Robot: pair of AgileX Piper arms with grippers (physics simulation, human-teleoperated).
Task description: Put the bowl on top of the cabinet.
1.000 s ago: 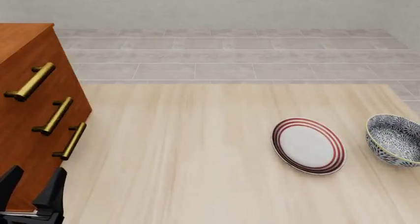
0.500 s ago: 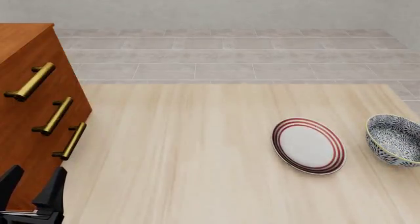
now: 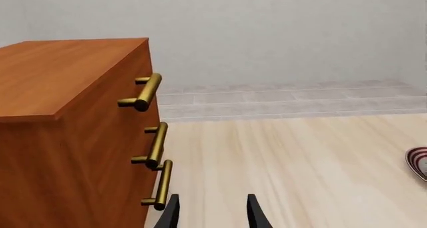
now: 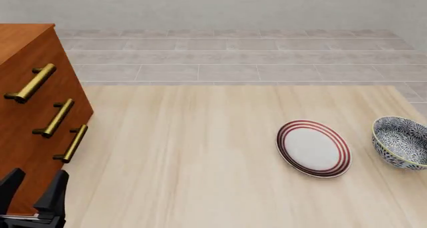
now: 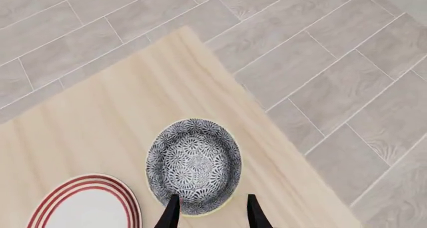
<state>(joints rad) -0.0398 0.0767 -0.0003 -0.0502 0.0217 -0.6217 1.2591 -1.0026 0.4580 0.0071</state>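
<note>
The bowl [image 4: 401,142], blue-and-white patterned with a pale rim, stands upright near the table's right edge. In the right wrist view the bowl [image 5: 193,164] lies just beyond my right gripper [image 5: 211,214], which hovers above its near rim, open and empty. The right gripper is outside the front view. The reddish-brown cabinet [image 4: 23,118] with three brass handles stands at the far left. My left gripper [image 4: 32,187] is open and empty by the cabinet's front lower corner. In the left wrist view the cabinet [image 3: 73,138] fills one side beside the left gripper [image 3: 212,214].
A flat white plate with red rings [image 4: 313,148] lies on the table just left of the bowl, also seen as the plate [image 5: 85,203] in the right wrist view. Grey floor tiles [image 5: 320,88] lie past the table's right edge.
</note>
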